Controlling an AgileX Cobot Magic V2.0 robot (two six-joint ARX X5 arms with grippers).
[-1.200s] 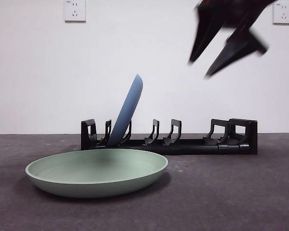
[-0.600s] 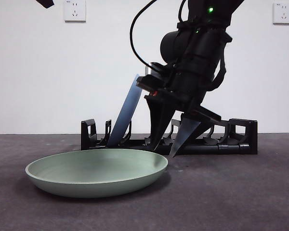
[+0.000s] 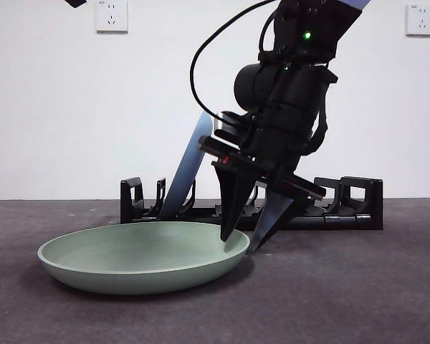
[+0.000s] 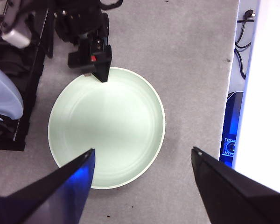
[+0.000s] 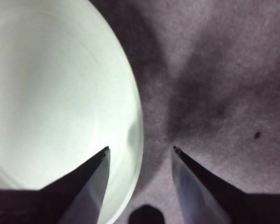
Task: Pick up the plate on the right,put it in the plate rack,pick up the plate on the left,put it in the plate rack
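The right gripper (image 3: 241, 245) is seen low at the right rim of the green plate (image 3: 143, 256), jaws apart and straddling the rim: one jaw tip inside the plate, the other outside over the table (image 3: 344, 287). In the right wrist view the rim (image 5: 136, 121) runs between the two tips; contact with the plate cannot be confirmed. The green plate lies flat on the table, in front of the plate rack (image 3: 344, 208). A blue plate (image 3: 190, 161) is stood tilted in the rack's slots near one end. The left gripper (image 4: 142, 156) is held high above the green plate (image 4: 107, 126), jaws wide apart, nothing between them.
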